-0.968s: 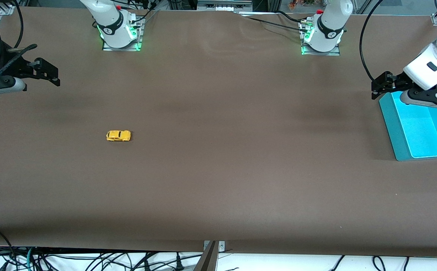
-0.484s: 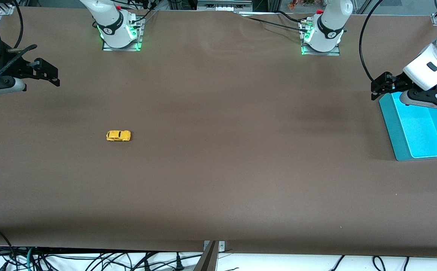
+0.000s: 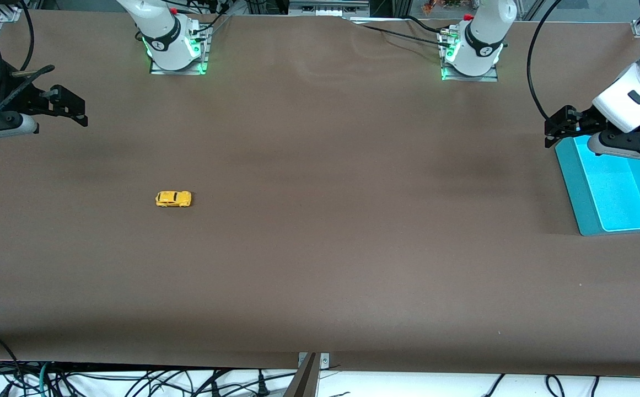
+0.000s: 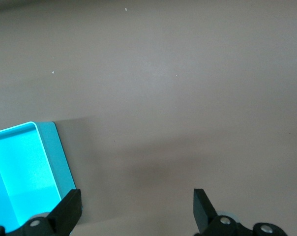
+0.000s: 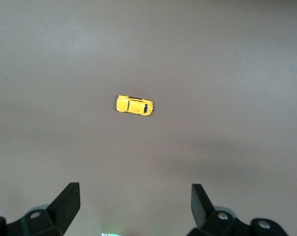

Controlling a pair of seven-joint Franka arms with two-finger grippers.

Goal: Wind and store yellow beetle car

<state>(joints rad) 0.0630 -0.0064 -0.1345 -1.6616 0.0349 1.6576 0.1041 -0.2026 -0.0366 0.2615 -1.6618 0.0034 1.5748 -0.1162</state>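
Observation:
The yellow beetle car (image 3: 173, 199) stands on its wheels on the brown table, toward the right arm's end; it also shows in the right wrist view (image 5: 134, 105). My right gripper (image 3: 69, 105) is open and empty, up in the air at the right arm's end of the table, well apart from the car. My left gripper (image 3: 558, 129) is open and empty, in the air over the edge of the cyan bin (image 3: 576, 184), which also shows in the left wrist view (image 4: 60, 160).
The cyan bin is open-topped and sits at the left arm's end of the table. The two arm bases (image 3: 173, 44) (image 3: 471, 49) stand along the table's edge farthest from the front camera. Cables hang below the near edge.

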